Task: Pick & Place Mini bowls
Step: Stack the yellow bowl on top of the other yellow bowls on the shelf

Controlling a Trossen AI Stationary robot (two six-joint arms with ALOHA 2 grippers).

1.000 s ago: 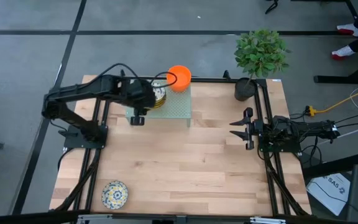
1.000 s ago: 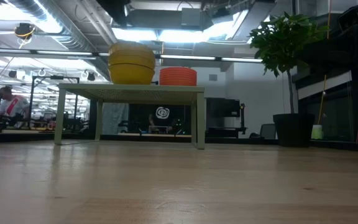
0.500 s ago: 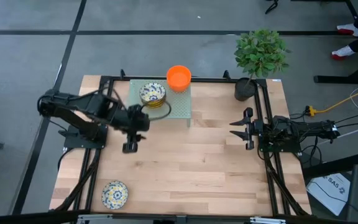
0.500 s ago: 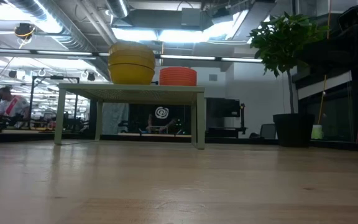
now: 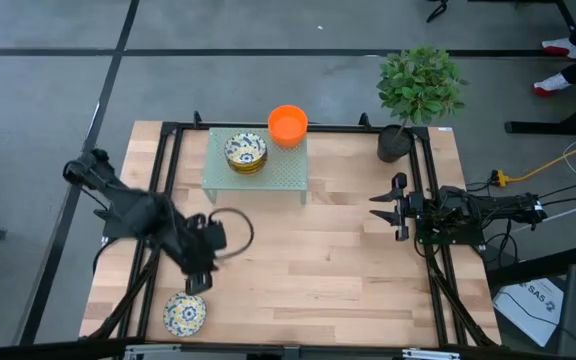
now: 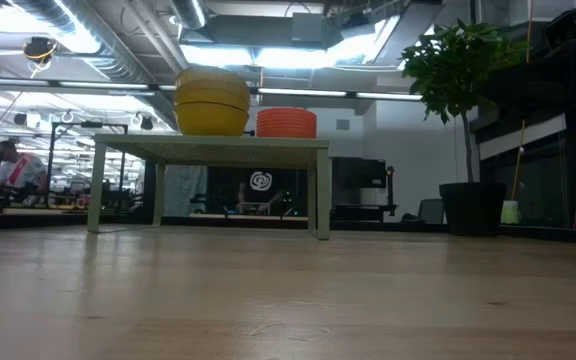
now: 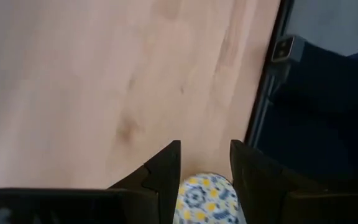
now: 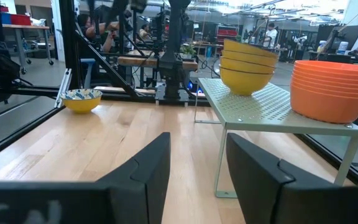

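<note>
The left hand (image 5: 197,297) hangs high over the desk (image 5: 318,260), fingers apart and empty, just short of a lone patterned bowl (image 5: 184,311) near the desk's corner. Well behind it stands a small green rack (image 5: 288,176) carrying a stack of patterned bowls (image 5: 245,152) and a stack of orange bowls (image 5: 288,125). The right hand (image 5: 386,207) waits across the desk, fingers apart, with a potted plant (image 5: 418,90) beside its arm. Whether anything lies under the rack, I can't quite tell.
</note>
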